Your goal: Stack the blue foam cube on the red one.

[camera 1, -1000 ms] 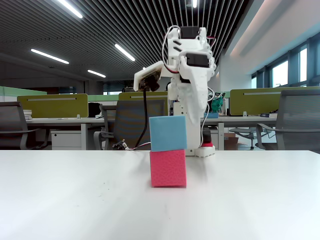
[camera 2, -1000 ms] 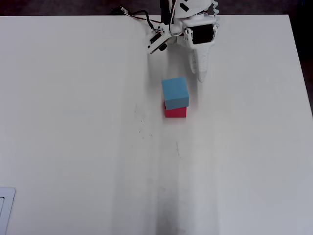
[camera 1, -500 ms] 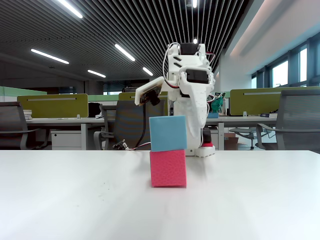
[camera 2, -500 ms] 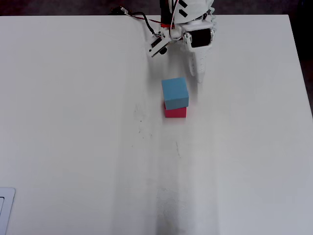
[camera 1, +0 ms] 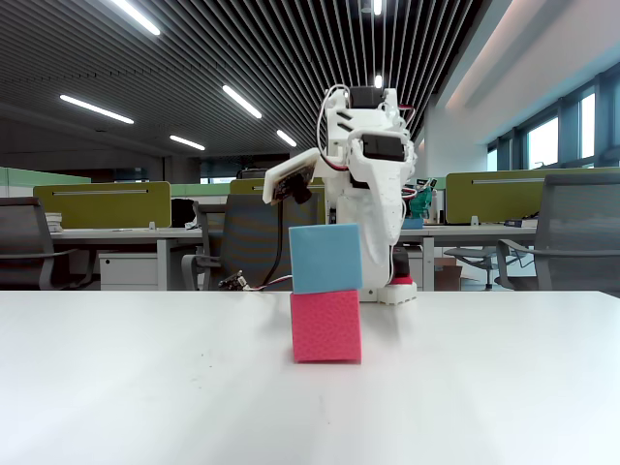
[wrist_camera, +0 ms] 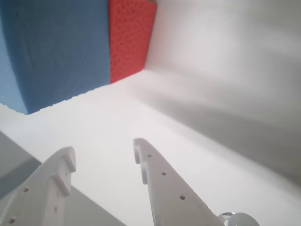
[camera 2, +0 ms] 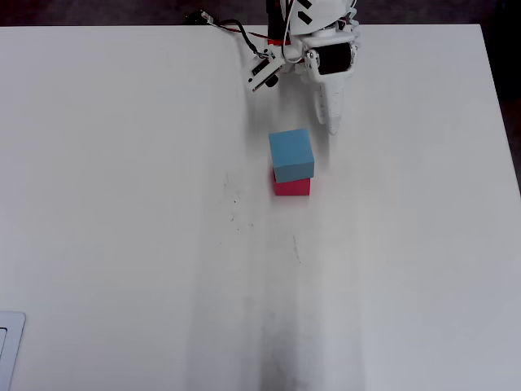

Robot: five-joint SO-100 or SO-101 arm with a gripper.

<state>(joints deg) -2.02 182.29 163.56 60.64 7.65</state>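
Blue foam cube [camera 1: 325, 258] resting on the red one [camera 1: 325, 326], toward the far edge of the surface [camera 2: 122, 204], slightly offset. Jaws parted, empty, drawn clear near that edge. Stacking apparently done; next, only retreat without nudging the stack.

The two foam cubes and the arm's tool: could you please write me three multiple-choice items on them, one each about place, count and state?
1. Where is the light blue foam cube?
A. beside the red cube
B. on top of the pinkish-red foam cube
C. in the tool

2. How many cubes are on the white table?
A. one
B. two
C. three

3. What state is the tool in?
A. open, empty
B. shut on the blue cube
C. shut on the red cube

Answers: 1 B, the fixed view shows blue resting on red; 2 B, the overhead view shows only these; 3 A, the wrist view shows parted fingers holding nothing.
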